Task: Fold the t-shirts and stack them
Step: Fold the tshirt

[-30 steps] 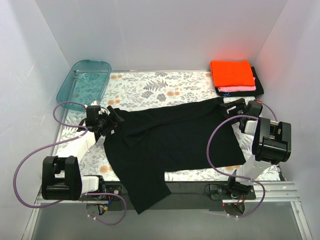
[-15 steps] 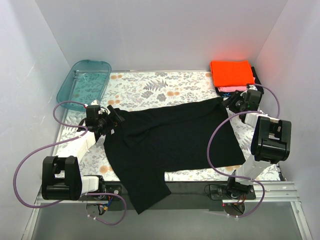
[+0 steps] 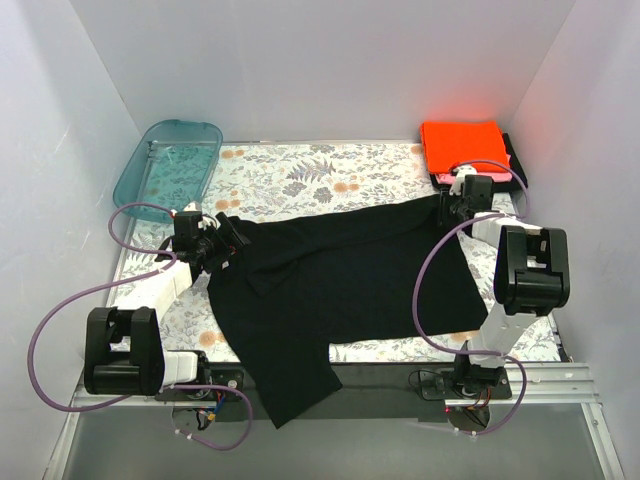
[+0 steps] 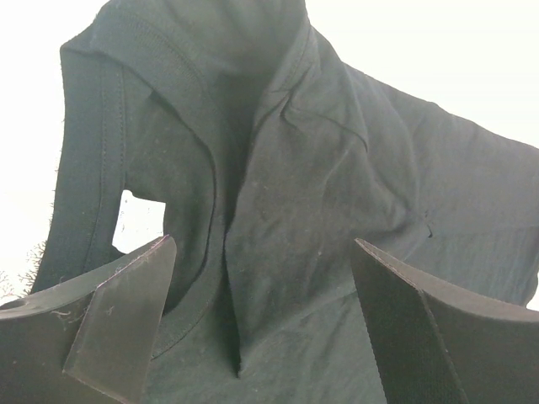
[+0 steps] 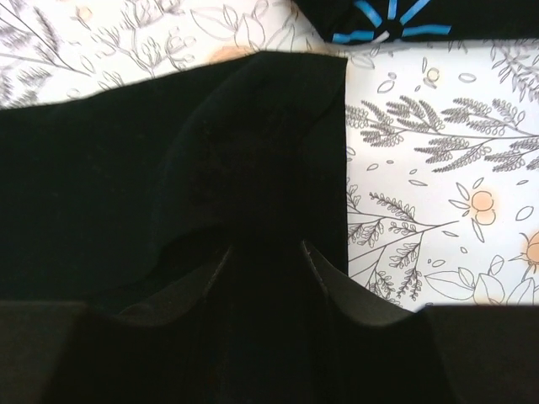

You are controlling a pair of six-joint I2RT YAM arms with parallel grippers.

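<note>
Black t-shirt [image 3: 340, 280], big, soft matte knit, lies spread across mid table [image 3: 300, 170] w/ floral-print cover, one end drooping over the near edge; I see creases by the stitched neckline. Teal see-thru plastic tub [image 3: 168, 160] sits far-left. Far right: folded orange tee [image 3: 463, 145], squared, atop pink tee [image 3: 495, 178] and black tee w/ lt-blue mark [image 5: 379, 17]. L arm lies low; left gripper [image 4: 263, 244] is spread wide astride the neckline fold, gripping nothing. R arm reaches fwd; right gripper [image 5: 265, 252] is part open, closing but not yet pinched, at the shirt's far-right hem, though it's black on black.
</note>
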